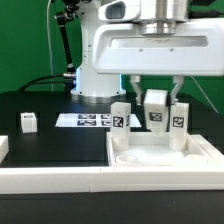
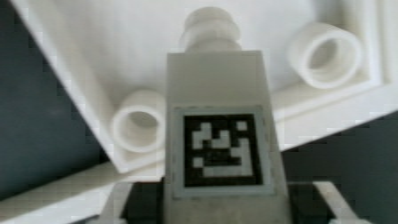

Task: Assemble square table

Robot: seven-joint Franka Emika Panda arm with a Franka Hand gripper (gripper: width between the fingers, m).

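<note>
The white square tabletop [image 1: 165, 158] lies rim-up at the exterior view's right. Two white legs stand at its far side, one on the left [image 1: 120, 117] and one on the right [image 1: 181, 121]. My gripper [image 1: 155, 100] is shut on a third white leg [image 1: 155, 109] and holds it upright just above the tabletop, between those two. In the wrist view this held leg [image 2: 219, 120] shows its tag and points its screw tip at the tabletop [image 2: 267, 30], between two round sockets [image 2: 329, 55] [image 2: 139, 125]. A fourth leg [image 1: 28, 122] lies loose at the left.
The marker board [image 1: 90, 120] lies flat on the black table behind the tabletop. A long white border bar [image 1: 55, 181] runs along the front edge. The robot's white base [image 1: 100, 60] stands at the back.
</note>
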